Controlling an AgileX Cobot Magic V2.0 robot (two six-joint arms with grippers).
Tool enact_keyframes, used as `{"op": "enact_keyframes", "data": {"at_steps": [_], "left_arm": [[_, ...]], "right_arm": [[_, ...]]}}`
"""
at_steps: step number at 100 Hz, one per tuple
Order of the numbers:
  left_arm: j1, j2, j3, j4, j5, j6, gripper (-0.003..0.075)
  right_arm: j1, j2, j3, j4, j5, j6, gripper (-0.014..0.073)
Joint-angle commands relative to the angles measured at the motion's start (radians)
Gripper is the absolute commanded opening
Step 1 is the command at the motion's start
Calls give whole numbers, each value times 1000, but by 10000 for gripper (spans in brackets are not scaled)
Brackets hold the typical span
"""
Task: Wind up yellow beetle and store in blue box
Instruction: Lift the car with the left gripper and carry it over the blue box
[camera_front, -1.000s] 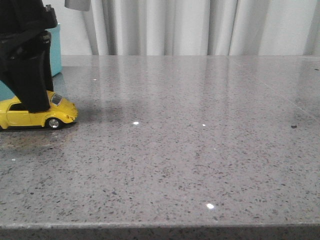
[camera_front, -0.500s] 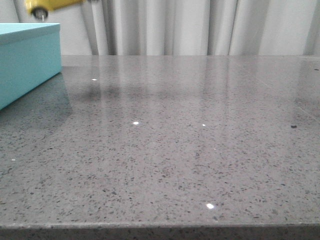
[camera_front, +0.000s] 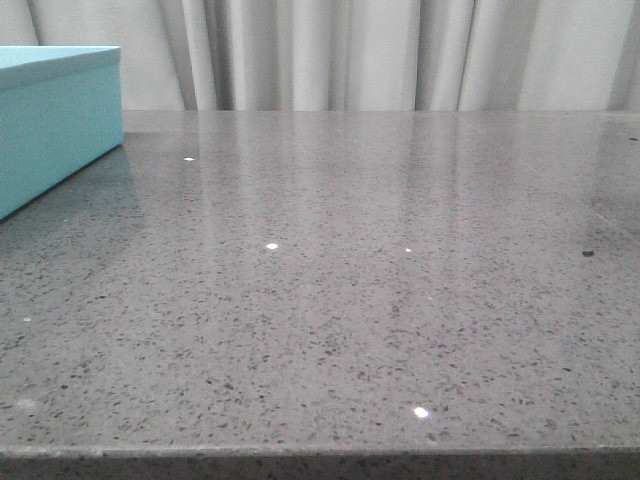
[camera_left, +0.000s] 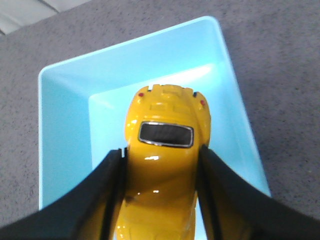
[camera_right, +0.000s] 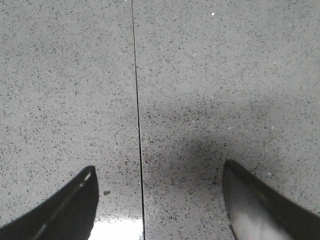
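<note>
Grey speckled table (camera_front: 400, 300), thin seam line (camera_right: 137, 125) across it. Blue box (camera_left: 65, 120) open-topped at table's left, interior apparently bare. Left gripper (camera_left: 160, 165) clamped on yellow beetle (camera_left: 162, 150), car held over box opening, seemingly clear of floor. Right gripper (camera_right: 160, 200) spread wide, nothing between fingers, above bare table.

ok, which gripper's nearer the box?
Left. The left gripper holds the beetle directly above the open box. The right gripper is open over bare table, no box in its view.
</note>
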Motion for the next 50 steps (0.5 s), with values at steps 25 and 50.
{"op": "enact_keyframes", "data": {"at_steps": [25,50], "left_arm": [[212,-18,50,-114,0,-19,118],[231,83,82,-193,-5,-19,118]], "right_arm": [[0,-25,-23,-22,-53,-8,519],[0,-25,-23,-22,-58,-8,519]]}}
